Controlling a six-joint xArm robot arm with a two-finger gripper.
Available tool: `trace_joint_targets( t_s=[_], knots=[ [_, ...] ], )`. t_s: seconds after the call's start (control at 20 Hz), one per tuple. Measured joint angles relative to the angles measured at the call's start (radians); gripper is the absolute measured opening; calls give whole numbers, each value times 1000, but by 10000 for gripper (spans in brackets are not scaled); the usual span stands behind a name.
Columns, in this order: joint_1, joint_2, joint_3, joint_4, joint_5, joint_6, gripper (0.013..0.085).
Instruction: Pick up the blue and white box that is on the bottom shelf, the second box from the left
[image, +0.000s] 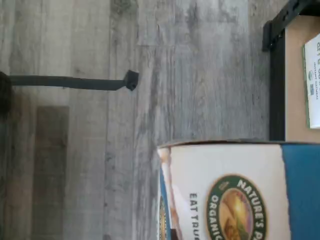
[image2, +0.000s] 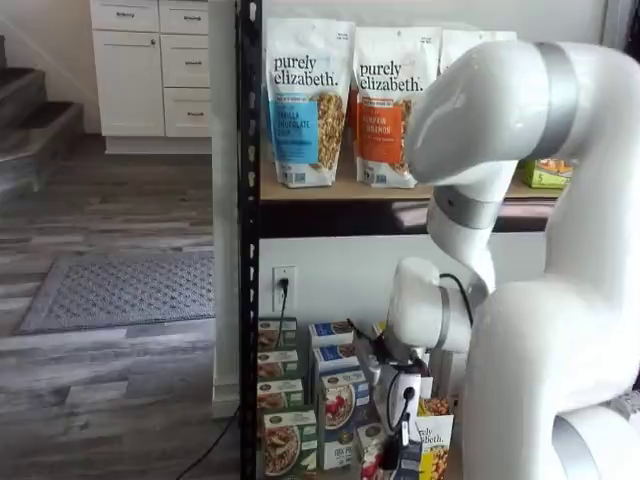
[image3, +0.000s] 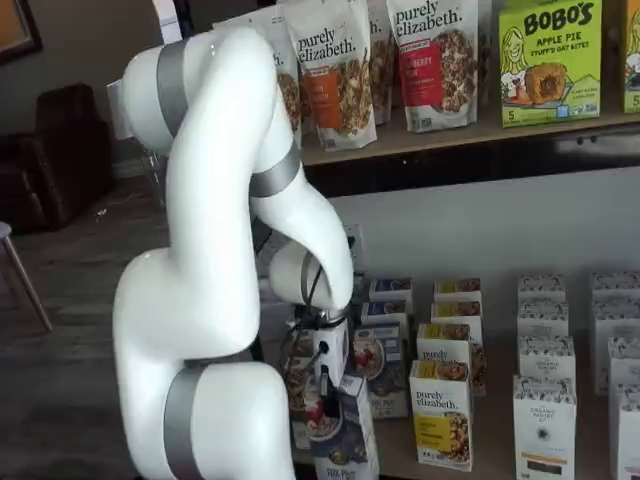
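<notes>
Wrist view: the blue and white box (image: 235, 192) fills the foreground close under the camera, over grey plank floor (image: 90, 150), which suggests it is carried clear of the rack.

Shelf view, lower centre: the gripper (image2: 405, 455) hangs low before the bottom shelf (image2: 250, 440); the box (image2: 385, 460) seems held between its fingers.

Shelf view, lower centre: the black fingers (image3: 322, 385) appear closed on the tilted box (image3: 345, 435), in front of the shelved cartons.

Home: white cabinets (image2: 155, 60), stairs (image2: 30, 120).
</notes>
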Motion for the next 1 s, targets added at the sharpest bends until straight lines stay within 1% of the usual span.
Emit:
trace_joint_targets(
  t_s=[0.25, 0.3, 0.55, 0.75, 1.0],
  knots=[
    [3, -128, 64, -30, 60, 38, 410],
    [4, -162, 76, -35, 84, 46, 410],
    [9, -311, 120, -34, 182, 64, 410],
    [19, -411, 139, -49, 236, 97, 410],
    [30, -480, 134, -104, 288, 161, 410]
  ],
)
